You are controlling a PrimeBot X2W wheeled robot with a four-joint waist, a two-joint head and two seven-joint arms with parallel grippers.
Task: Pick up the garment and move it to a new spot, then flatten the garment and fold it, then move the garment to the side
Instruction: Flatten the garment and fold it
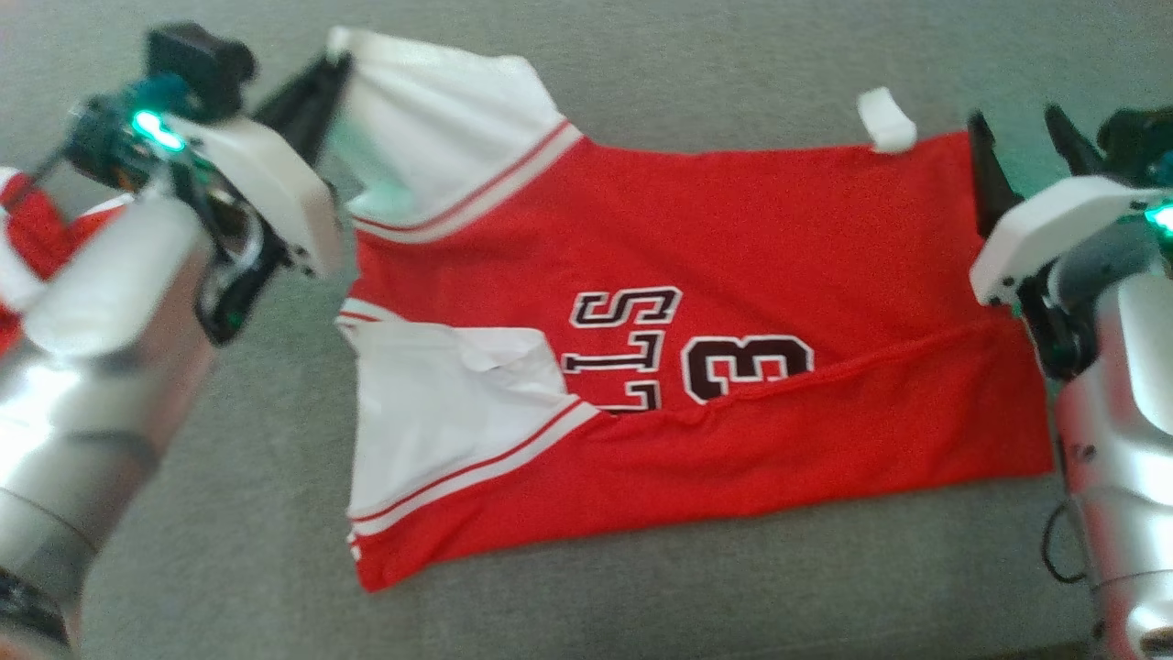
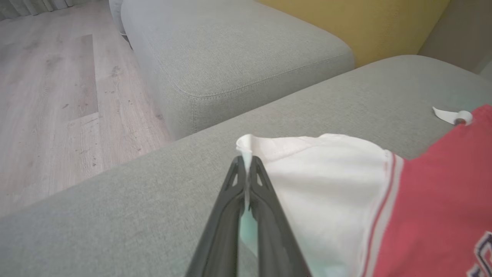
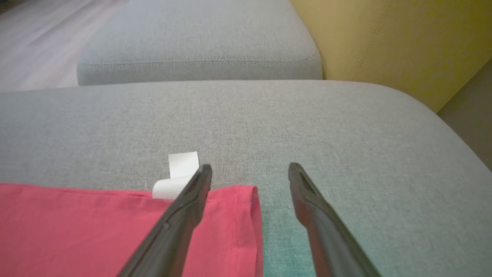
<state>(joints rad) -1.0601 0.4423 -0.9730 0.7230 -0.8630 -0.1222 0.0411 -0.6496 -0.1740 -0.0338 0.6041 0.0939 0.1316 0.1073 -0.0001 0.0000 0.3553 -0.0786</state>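
Observation:
The garment (image 1: 733, 238) is a red jersey with white sleeves and dark lettering, spread across the grey cushion (image 1: 229, 477), its near edge folded up over the number. My left gripper (image 1: 332, 66) is shut on the far white sleeve's corner; in the left wrist view the left gripper (image 2: 246, 163) pinches that white cloth (image 2: 326, 181) between its tips. My right gripper (image 1: 1015, 128) stands open at the garment's far right corner. In the right wrist view the right gripper (image 3: 250, 173) straddles the red hem corner (image 3: 242, 207), one finger over the cloth.
A white label tab (image 1: 886, 119) sticks out from the far hem, also the label tab (image 3: 178, 175) beside my right finger. A second grey cushion (image 2: 230, 50), a yellow cushion (image 3: 384, 42) and wooden floor (image 2: 50, 96) lie beyond. Red and white cloth (image 1: 27, 247) shows at the left edge.

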